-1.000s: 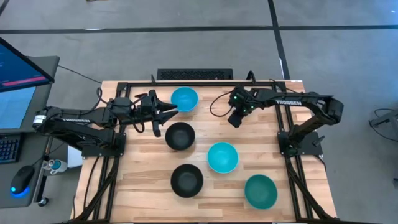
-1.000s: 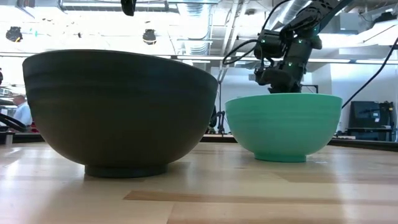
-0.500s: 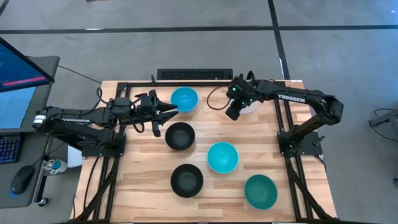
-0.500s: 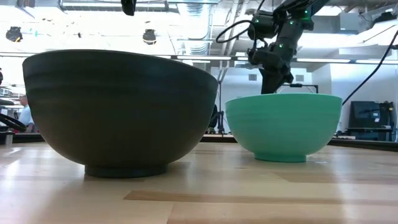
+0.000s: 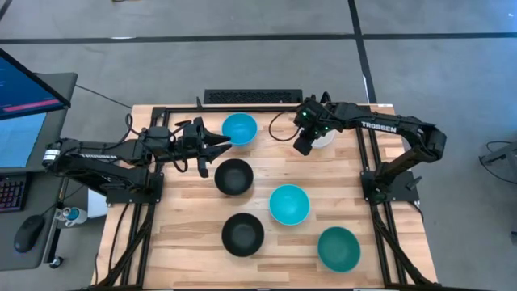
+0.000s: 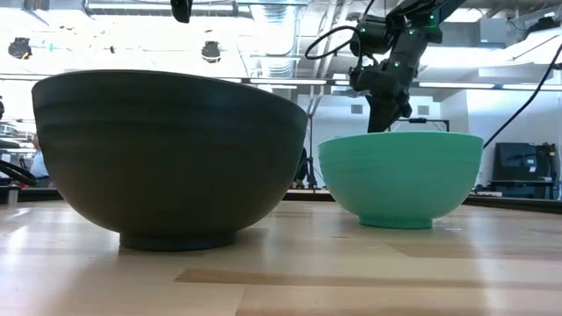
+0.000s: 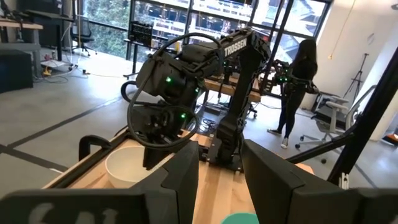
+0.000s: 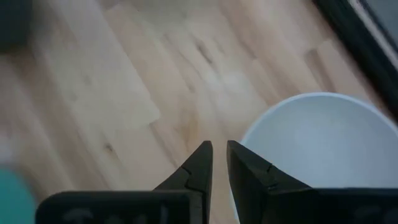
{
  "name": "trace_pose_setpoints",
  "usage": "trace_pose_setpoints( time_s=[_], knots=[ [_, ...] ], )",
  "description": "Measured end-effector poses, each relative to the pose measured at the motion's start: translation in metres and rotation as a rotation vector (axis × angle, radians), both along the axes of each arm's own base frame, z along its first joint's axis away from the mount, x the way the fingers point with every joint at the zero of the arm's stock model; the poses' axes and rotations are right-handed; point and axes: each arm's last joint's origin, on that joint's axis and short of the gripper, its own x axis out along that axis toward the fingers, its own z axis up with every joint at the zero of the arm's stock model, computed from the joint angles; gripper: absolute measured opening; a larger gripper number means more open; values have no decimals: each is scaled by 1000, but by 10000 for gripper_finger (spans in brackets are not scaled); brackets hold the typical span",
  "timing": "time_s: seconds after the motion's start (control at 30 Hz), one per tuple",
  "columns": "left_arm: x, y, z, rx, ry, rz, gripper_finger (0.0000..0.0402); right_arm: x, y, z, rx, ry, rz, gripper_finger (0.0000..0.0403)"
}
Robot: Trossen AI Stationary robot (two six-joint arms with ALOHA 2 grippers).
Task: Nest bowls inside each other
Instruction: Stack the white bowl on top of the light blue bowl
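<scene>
Six bowls rest on their bases on the wooden table: a light blue bowl (image 5: 239, 128) and a white bowl (image 5: 325, 137) at the far side, a black bowl (image 5: 233, 176), a second light blue bowl (image 5: 289, 204), a second black bowl (image 5: 242, 234) and a teal bowl (image 5: 338, 248). My right gripper (image 5: 302, 148) hangs tilted down just left of the white bowl (image 8: 311, 143), its fingers a narrow gap apart with nothing between them (image 8: 219, 158). My left gripper (image 5: 216, 153) is level and open between the far light blue bowl and the black bowl, holding nothing.
A black frame rail (image 5: 258, 107) runs along the table's far edge. In the low view the near black bowl (image 6: 167, 158) and the teal bowl (image 6: 399, 180) fill the foreground. A person (image 7: 298, 68) stands in the room beyond the table.
My right gripper has risen and drawn slightly toward the table's far edge, uncovering the white bowl, then held still. The white bowl has stayed on the table.
</scene>
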Motion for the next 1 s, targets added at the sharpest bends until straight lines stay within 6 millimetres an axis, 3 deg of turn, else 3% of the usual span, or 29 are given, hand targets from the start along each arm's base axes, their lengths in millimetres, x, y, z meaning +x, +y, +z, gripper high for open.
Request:
trace_pose_setpoints(
  time_s=[0.33,0.67,1.0],
  knots=[
    [0,0,0,-8,-3,-1,115,-12,-8,-6,94,63,-30,72],
    [0,0,0,-7,-5,-1,115,-10,-3,-6,87,71,-21,72],
    [0,0,0,-6,-5,-1,115,-9,-1,-6,88,72,-13,35]
  ],
)
